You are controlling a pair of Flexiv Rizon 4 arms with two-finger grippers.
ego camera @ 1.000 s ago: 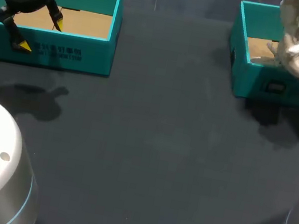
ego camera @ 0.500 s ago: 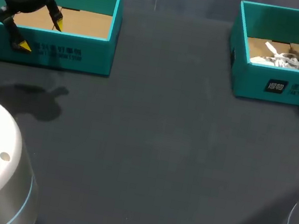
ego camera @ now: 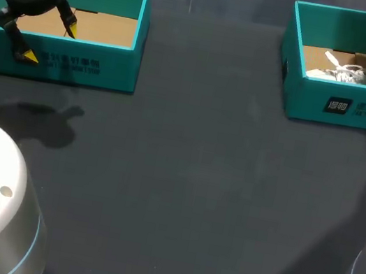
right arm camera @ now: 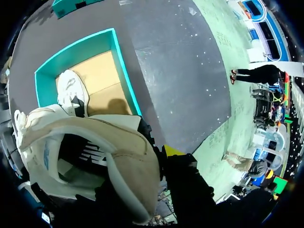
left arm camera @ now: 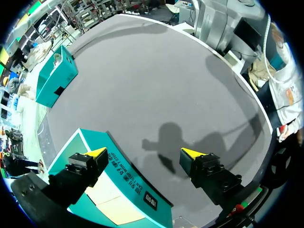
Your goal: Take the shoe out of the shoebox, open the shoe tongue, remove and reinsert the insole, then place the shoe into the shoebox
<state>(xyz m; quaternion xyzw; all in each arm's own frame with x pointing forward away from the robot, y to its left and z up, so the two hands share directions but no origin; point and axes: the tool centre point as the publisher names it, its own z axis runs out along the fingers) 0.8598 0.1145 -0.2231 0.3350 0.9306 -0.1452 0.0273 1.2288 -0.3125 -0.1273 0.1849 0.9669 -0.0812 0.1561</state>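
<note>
The shoe [right arm camera: 126, 149], a beige lace-up trainer with a pale lining, hangs in the air above the teal shoebox [ego camera: 344, 109] at the far right of the counter [ego camera: 189, 181]. It is clear of the box walls and carried by the right end effector [right arm camera: 159, 156]. In the right wrist view the shoe fills the space in front of that end effector. Only one yellow tip peeks out beside the heel, and the collar appears pinched between the fingers, so I judge the end effector closed on the shoe.

The shoe looks light, with a soft fabric upper that folds under pressure and a stiffer sole and heel. A grip on the heel collar or the sole edge should hold better than one on the laces or tongue, which would slip or stretch. The insole is likely thin and floppy.

A second shoe [ego camera: 336, 70], with white laces, lies inside the shoebox on its brown cardboard floor. The shoebox carries a white logo and a line of print on its front wall, and the held shoe shows a pale blue mark on its lining; I leave both unread.

Well apart, at the far left, the left end effector [left arm camera: 145, 153] hovers over the near wall of another teal box [ego camera: 75, 65], fingers spread wide with nothing between them. That box also has dark print on its front.
</note>
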